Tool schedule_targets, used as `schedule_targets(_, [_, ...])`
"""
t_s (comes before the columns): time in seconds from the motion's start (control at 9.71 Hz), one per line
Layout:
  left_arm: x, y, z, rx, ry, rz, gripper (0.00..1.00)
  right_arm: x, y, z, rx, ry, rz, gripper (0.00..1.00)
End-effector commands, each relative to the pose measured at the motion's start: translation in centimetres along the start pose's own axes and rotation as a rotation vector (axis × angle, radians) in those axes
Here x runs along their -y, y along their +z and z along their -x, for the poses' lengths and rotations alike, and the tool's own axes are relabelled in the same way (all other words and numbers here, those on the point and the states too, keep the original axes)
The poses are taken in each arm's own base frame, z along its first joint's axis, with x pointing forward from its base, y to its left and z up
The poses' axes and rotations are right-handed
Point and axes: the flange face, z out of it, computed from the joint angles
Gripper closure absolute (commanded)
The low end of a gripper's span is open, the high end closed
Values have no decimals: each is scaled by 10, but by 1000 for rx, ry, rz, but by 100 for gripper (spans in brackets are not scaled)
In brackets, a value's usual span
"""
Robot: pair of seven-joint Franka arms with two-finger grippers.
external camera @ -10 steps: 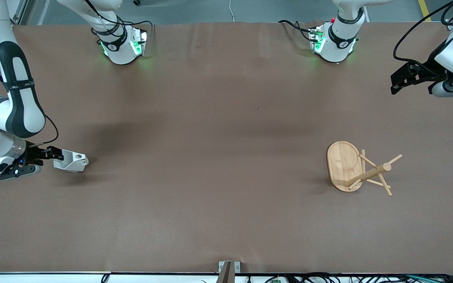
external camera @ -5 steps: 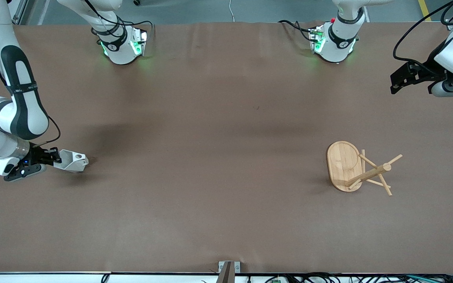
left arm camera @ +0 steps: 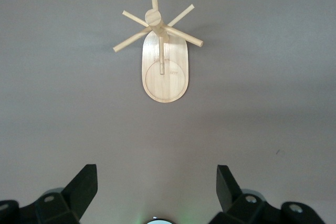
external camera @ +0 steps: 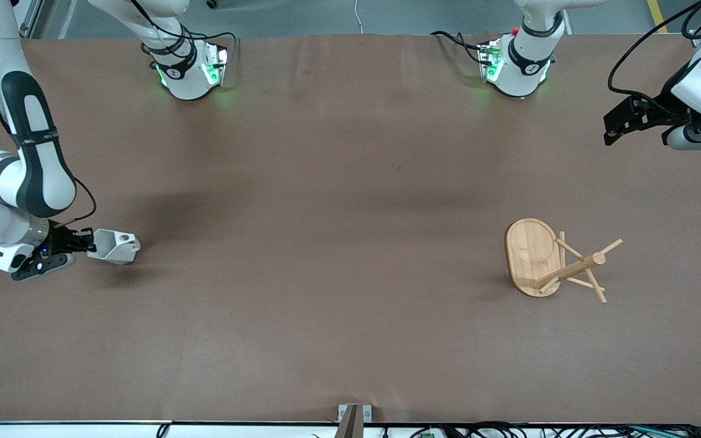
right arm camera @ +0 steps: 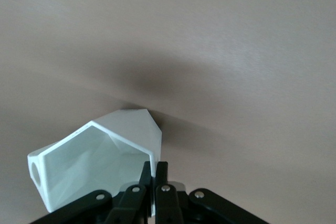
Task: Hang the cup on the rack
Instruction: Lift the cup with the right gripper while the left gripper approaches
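The cup [external camera: 114, 246] lay tipped at the right arm's end of the brown table [external camera: 326, 182], its rim pinched by the right gripper [external camera: 83, 240] (arm bent low). The left gripper [external camera: 621, 121] waited spread wide, above the rack [external camera: 554, 261].

Brown table cover [external camera: 350, 243], slightly wrinkled; metal bracket [external camera: 353, 413] at its nearest edge.
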Motion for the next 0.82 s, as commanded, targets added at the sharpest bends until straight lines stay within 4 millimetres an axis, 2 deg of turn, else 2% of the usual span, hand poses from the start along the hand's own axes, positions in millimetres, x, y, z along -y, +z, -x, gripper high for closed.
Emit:
schedule_targets(0.0, [-1,14,-5,43,6,13,0,29,-60,-12,-39,5,-118,100])
schedule_targets(0.31, [-6,14,-4,43,33,16,0,75,-106,-42,-120,88,-301,100])
schedule_targets(0.62, [-16,20,2,95,126,30,0,150,-157,-70,-148,171,-527,100])
schedule_targets(0.72, [-34,20,4,95,164,26,0,177,-167,-82,-155,196,-548,100])
